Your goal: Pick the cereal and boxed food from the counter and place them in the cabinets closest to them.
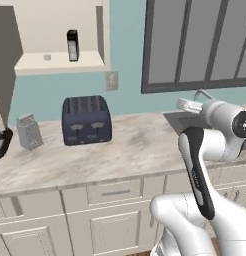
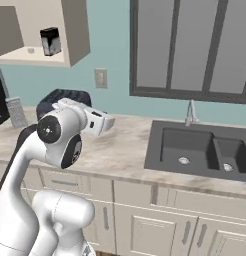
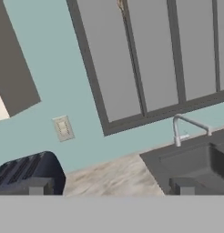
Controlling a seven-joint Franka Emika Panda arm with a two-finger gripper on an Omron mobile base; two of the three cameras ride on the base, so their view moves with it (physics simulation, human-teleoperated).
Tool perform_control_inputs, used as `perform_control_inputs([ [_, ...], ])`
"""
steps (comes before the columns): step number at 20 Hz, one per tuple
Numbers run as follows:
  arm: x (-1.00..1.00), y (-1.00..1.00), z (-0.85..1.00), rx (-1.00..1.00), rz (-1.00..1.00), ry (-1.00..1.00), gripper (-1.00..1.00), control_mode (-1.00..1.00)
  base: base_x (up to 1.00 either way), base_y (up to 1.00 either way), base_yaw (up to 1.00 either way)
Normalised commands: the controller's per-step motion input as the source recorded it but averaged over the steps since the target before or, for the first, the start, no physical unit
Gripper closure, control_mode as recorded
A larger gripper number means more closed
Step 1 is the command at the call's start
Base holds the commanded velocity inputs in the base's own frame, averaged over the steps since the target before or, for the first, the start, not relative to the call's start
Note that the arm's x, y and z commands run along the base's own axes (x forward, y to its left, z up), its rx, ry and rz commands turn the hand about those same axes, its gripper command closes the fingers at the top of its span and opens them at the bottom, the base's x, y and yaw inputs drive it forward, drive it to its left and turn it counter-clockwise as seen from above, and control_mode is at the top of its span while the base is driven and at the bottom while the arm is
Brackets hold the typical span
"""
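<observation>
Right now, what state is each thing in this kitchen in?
cabinet: open, a dark box upright on its shelf
toaster: slots empty
grater: upright on the counter
sink: empty
faucet: no water running
gripper: jaws open, holding nothing

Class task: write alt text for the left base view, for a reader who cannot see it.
An open wall cabinet holds a small dark box on its pale shelf, above a marbled counter with a dark blue toaster and a metal grater. The white robot arm rises at lower right, below a grey window.
</observation>
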Motion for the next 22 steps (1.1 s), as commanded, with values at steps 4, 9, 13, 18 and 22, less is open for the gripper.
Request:
perform_control_inputs([
  [4, 0.00, 0.00, 0.00, 0.00, 0.00, 0.00, -1.00, 1.00, -0.01, -0.68, 0.00],
  [9, 0.00, 0.00, 0.00, 0.00, 0.00, 0.00, -1.00, 1.00, -0.03, -0.69, 0.00],
  [13, 0.00, 0.00, 0.00, 0.00, 0.00, 0.00, -1.00, 1.00, -0.04, -0.70, 0.00],
  [18, 0.00, 0.00, 0.00, 0.00, 0.00, 0.00, -1.00, 1.00, -0.03, -0.67, 0.00],
  [22, 0.00, 0.00, 0.00, 0.00, 0.00, 0.00, -1.00, 1.00, 0.00, -0.61, 0.00],
])
